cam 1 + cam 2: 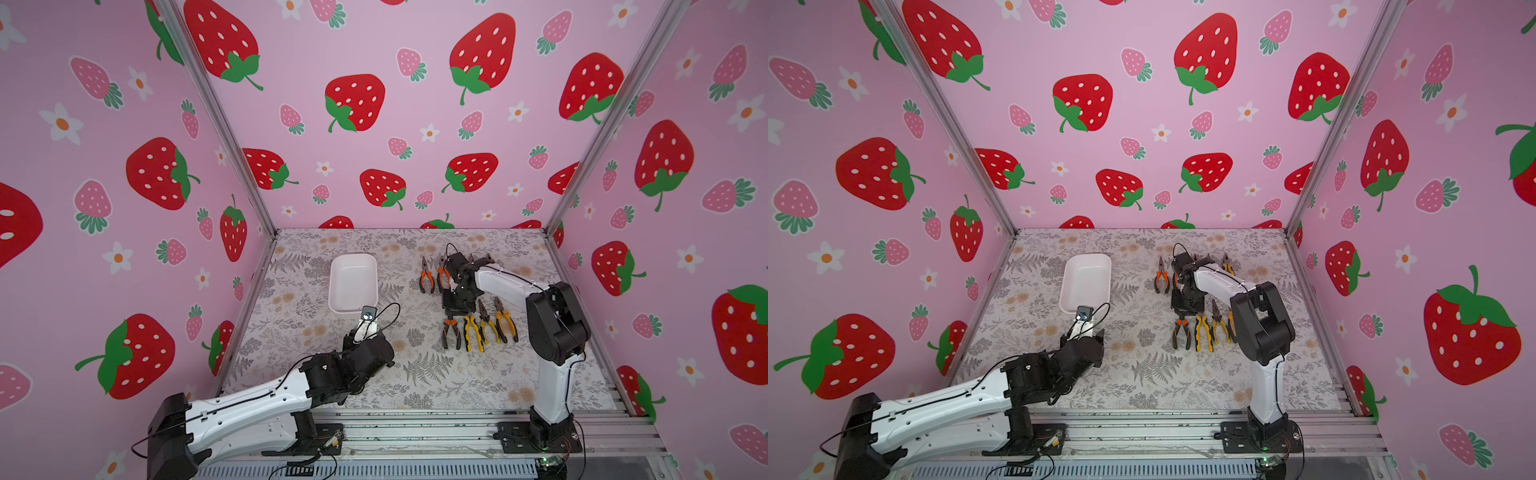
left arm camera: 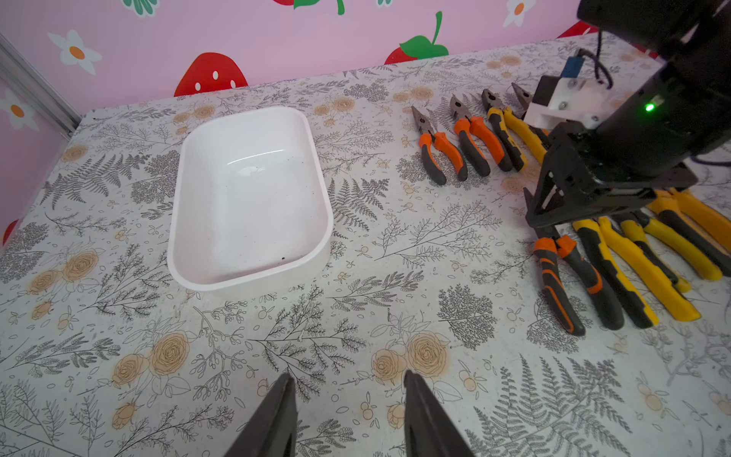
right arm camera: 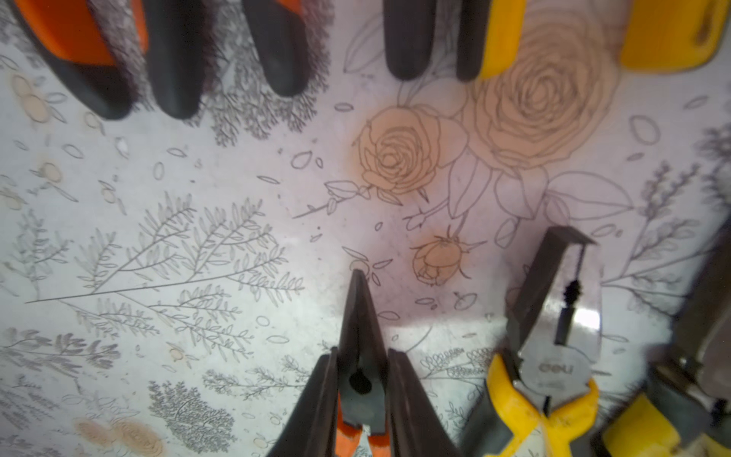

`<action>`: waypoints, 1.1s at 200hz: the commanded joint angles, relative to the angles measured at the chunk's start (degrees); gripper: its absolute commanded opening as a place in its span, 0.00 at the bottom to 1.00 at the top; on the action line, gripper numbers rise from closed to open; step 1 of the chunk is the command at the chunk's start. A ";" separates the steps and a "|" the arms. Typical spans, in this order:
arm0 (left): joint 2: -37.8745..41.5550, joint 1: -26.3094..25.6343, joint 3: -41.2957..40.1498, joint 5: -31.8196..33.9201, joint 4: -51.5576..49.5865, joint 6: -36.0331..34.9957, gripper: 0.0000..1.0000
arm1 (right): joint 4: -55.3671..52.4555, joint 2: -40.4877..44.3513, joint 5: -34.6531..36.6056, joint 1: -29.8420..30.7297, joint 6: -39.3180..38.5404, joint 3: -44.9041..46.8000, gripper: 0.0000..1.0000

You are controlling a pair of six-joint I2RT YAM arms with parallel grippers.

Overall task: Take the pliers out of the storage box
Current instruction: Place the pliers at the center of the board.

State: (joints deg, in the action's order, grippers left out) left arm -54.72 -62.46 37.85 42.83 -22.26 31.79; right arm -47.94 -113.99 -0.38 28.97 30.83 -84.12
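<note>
Right hand [image 3: 363,356]: narrow, clasping the head of the orange-handled pliers [image 3: 358,312] low on the worktop [image 2: 356,316], at the 9 o'clock end of the near row [image 1: 478,330], likely to align it.
Left hand [image 2: 349,376]: half-spread, empty, waiting at 6 o'clock of the storage box [image 2: 245,112].
Storage box: one, empty, at 9 o'clock of both rows.
Near row: four; far row [image 1: 426,276]: at least four, with the arm hiding part of it.

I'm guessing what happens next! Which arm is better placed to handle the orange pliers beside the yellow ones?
Right. The right gripper is closed around those orange pliers. The left gripper hangs open over bare tabletop near the empty box, well away from them.
</note>
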 commanded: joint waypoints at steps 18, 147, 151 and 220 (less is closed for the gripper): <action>0.41 0.23 0.17 0.35 -0.55 -0.20 0.46 | -1.82 -1.99 0.36 0.38 -1.25 -3.04 0.25; -0.73 0.25 0.65 0.15 -0.24 -0.47 0.46 | -2.77 -2.65 0.47 1.50 -4.26 -2.57 0.26; -0.74 0.23 0.65 0.31 -0.22 -0.49 0.46 | -2.69 -2.56 0.45 1.60 -4.26 -2.55 0.26; -0.04 6.77 3.86 -3.58 -3.83 -1.87 0.56 | -2.31 5.85 5.47 2.38 -4.57 -0.94 0.39</action>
State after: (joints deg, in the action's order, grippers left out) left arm -55.48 -59.46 38.06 41.71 -23.22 31.16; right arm -49.21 -115.22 2.04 30.65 26.74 -86.13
